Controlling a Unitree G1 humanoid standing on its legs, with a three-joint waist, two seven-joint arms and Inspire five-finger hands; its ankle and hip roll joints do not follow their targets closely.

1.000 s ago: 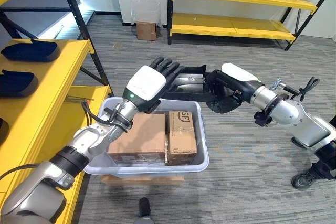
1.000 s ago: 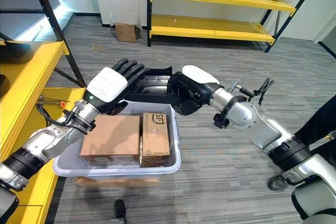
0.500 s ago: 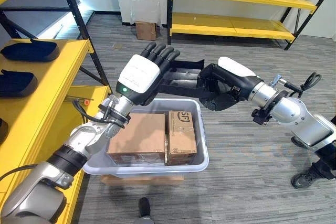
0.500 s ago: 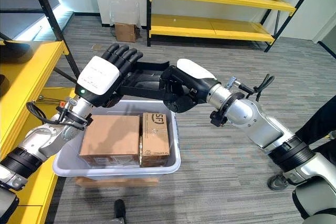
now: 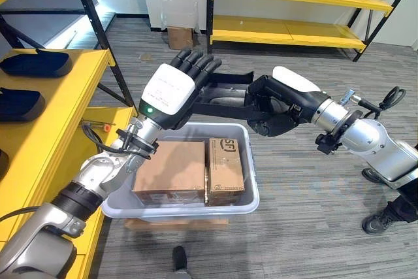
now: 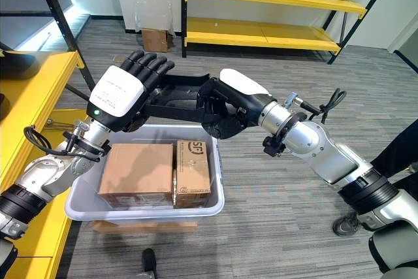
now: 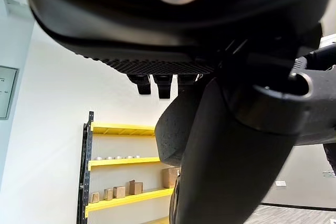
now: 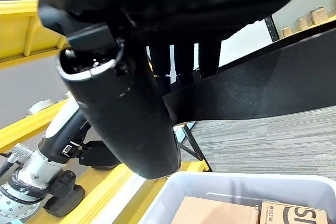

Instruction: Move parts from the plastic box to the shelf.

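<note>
At the centre of your frame the plastic box sits on the floor, two cardboard boxes side by side inside it. Above its far rim your right hand holds a dark part. The shelf runs down your left edge.

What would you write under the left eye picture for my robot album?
The right hand holds a black part above the plastic box.

Plastic box on floor; dark parts on shelf.
</note>
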